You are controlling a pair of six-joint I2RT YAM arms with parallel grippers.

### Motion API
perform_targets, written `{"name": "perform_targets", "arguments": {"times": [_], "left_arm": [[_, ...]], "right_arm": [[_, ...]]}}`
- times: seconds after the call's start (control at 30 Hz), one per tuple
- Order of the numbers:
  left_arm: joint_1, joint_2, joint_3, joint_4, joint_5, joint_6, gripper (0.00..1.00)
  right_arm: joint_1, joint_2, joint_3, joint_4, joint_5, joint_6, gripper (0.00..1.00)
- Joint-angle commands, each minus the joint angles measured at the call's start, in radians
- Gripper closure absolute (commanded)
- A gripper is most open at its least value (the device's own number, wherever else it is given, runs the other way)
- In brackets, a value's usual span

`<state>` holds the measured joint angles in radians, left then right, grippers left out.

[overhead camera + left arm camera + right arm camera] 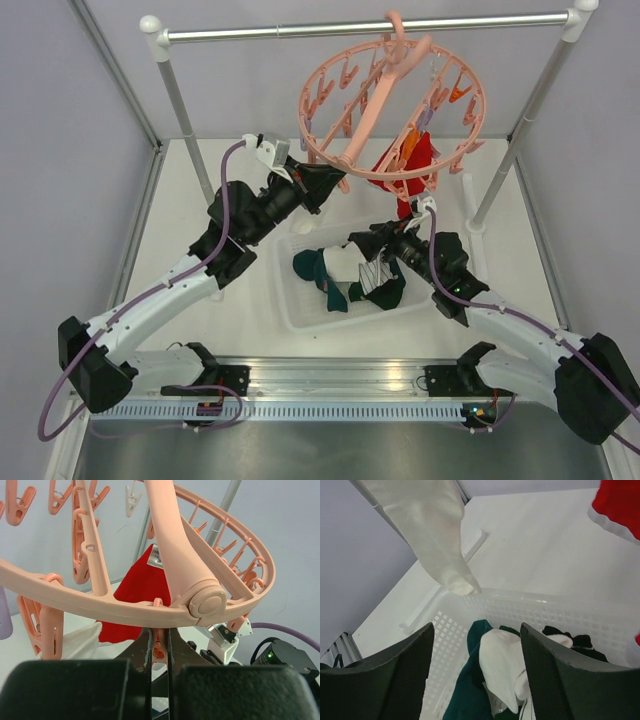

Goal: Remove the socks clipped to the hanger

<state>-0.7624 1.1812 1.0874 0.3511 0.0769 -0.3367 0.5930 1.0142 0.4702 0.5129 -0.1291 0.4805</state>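
Note:
The salmon-pink ring hanger [390,110] hangs by its hook from the rail; its ring fills the left wrist view [125,607]. A red sock [405,165] is clipped at its right side and also shows in the left wrist view [142,587]. My left gripper [335,180] is shut on a pink clip [160,647] under the ring's near edge. A white sock [440,535] hangs down to the tray rim. My right gripper [358,243] is open and empty over the tray [300,300], above a white sock [505,670] and teal socks [470,700].
The white perforated tray [445,625] holds teal, white and striped socks [372,275]. The silver rail [300,30] stands on two posts [185,120] at the back. Grey walls close in left and right. A metal strip [320,385] runs along the near edge.

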Motion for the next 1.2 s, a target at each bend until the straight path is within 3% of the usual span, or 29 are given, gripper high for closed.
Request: {"name": "perform_targets", "arguments": {"times": [0.0,0.17,0.5,0.93,1.03,1.17], "left_arm": [[-0.015,0.009,0.052,-0.001,-0.072,-0.032,0.98],[-0.048,0.020,0.075,-0.026,-0.123,-0.028,0.98],[-0.086,0.020,0.094,-0.060,-0.173,-0.028,0.98],[-0.094,0.023,0.095,-0.078,-0.178,-0.028,0.98],[-0.095,0.026,0.098,-0.078,-0.178,-0.030,0.98],[-0.097,0.026,0.101,-0.078,-0.178,-0.032,0.98]], "right_arm": [[0.022,0.078,0.044,0.166,0.005,-0.020,0.25],[0.033,0.210,0.080,0.332,-0.029,0.021,0.22],[0.037,0.424,0.197,0.435,-0.030,0.046,0.18],[0.070,0.543,0.254,0.552,-0.026,0.115,0.19],[0.082,0.551,0.254,0.581,-0.018,0.138,0.21],[0.083,0.564,0.257,0.608,-0.006,0.168,0.35]]}}
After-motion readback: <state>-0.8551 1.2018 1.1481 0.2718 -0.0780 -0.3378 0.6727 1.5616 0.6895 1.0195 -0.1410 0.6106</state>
